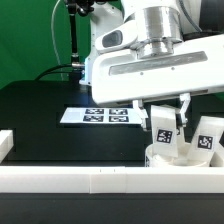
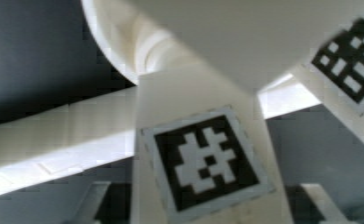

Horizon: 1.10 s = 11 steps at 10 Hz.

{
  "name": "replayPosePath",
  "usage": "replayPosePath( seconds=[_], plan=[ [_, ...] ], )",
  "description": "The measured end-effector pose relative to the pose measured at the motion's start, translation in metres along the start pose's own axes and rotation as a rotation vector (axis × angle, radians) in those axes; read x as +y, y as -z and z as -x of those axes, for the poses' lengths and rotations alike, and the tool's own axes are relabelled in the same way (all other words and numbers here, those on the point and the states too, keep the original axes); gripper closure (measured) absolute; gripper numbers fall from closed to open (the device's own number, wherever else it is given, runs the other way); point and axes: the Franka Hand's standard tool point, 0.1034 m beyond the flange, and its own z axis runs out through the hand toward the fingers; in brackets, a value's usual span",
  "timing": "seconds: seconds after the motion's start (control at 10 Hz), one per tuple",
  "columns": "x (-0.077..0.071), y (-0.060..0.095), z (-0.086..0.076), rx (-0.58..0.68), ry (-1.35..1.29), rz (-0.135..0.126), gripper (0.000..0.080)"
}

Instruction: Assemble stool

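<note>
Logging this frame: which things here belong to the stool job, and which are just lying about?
Job:
round seat
tagged leg at the end effector
second tagged leg
end effector

Lying about:
marker board
white border rail

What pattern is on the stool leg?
A black-and-white square tag on the white leg, clearest in the wrist view.

One round seat [image 1: 175, 158] shows in the exterior view, directly below the claw [image 1: 166, 121]. Two tagged legs stand on it: one leg [image 1: 164, 130] right at the claw's fingers, a second leg [image 1: 208, 137] just off to the exterior view's right of the claw; the wrist view also shows two tagged legs [image 2: 200, 150] [image 2: 348, 62]. One marker board [image 1: 99, 116] lies beyond the claw toward the exterior view's left, and one long white rail [image 1: 100, 180] runs across in front of and below the claw.
</note>
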Motion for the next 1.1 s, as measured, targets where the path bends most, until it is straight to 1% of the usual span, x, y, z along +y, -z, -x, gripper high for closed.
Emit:
replayPosePath(
  seconds=[0.2,0.4,0.5,0.6,0.8,1.0,1.1],
  plan=[
    [0.001,-0.002,0.001,0.02,0.001,0.005,0.0475],
    [0.001,-0.002,0.001,0.019,0.001,0.005,0.0234],
    [0.001,-0.001,0.0,0.016,0.001,0.004,0.0234],
    [0.001,0.004,-0.003,-0.005,0.001,-0.001,0.0167],
    [0.009,0.01,-0.013,-0.001,0.023,0.005,0.0155],
    [0.022,0.022,-0.028,-0.018,0.032,0.007,0.0151],
    [0.022,0.028,-0.034,-0.03,0.03,0.001,0.0151]
  ],
)
